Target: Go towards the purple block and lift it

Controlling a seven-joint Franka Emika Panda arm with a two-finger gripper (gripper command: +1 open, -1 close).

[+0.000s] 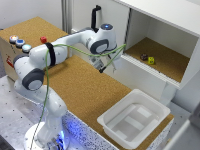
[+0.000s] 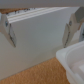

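Note:
The purple block (image 1: 144,57) is a tiny dark cube on the cork floor inside the white open cabinet (image 1: 165,30), at the exterior view's right. A yellow block (image 1: 151,60) of the same size sits right beside it. My gripper (image 1: 103,66) hangs above the cork table, outside the cabinet, to the exterior view's left of the block and well apart from it. In the wrist view my gripper (image 2: 40,30) is open and empty, with its fingers (image 2: 10,31) spread wide. The purple block does not show in the wrist view.
A white plastic bin (image 1: 134,117) stands on the cork table (image 1: 80,85) at the front right; its corner shows in the wrist view (image 2: 75,56). The cabinet's white front wall (image 2: 40,47) fills the wrist view. A box with coloured buttons (image 1: 20,44) stands at the far left.

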